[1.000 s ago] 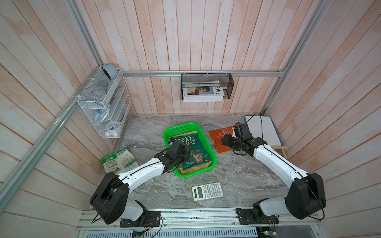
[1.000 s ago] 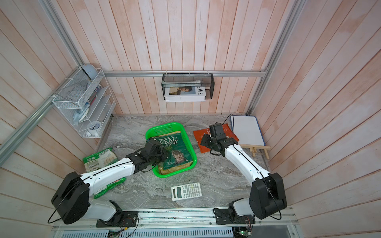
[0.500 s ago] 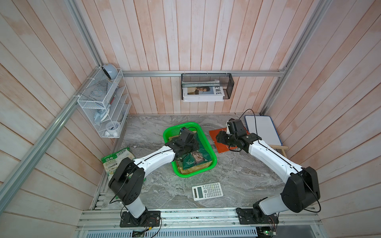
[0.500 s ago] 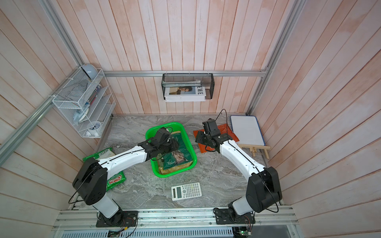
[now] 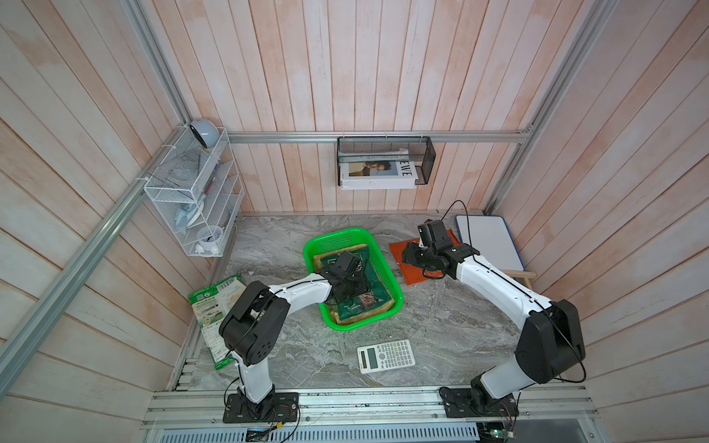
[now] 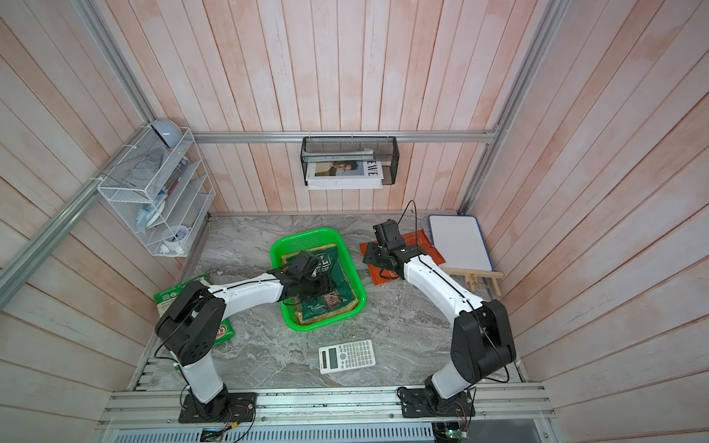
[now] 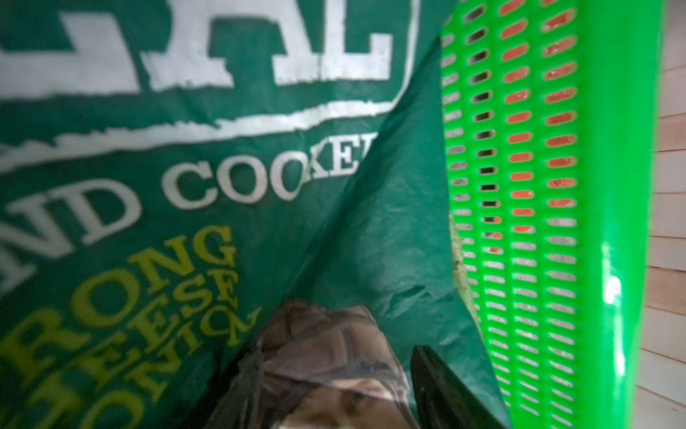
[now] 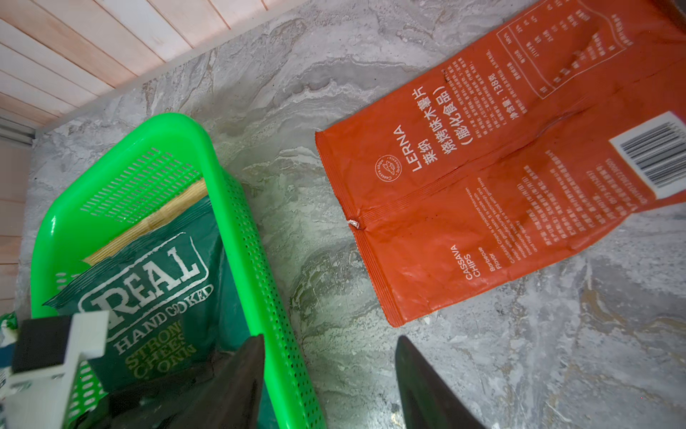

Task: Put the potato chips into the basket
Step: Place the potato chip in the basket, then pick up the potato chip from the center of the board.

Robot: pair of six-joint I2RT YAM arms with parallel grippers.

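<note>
The REAL bag (image 5: 378,285) is lying in the basket (image 5: 337,236), resting on a tan bag (image 5: 362,317) whose edges are poking out beneath it. The left jaws are hanging low over it. The wrist view is showing only one finger (image 7: 441,390), but they are spread, not pinching the foil.

The orange bag (image 8: 501,185) is lying flat on the surface (image 8: 371,93) just beside the basket. The right jaws are hovering spread near its sealed edge, gripping nothing. A beige-green bag (image 5: 215,303) and probably a second bag (image 6: 224,330) are lying by the left arm's base, partly hidden by that arm.

By my reading, the drop-off is finishing and the orange bag is coming next. The right jaws will be needing to descend on its near edge, pinch the thin foil and carry it over the rim.
</note>
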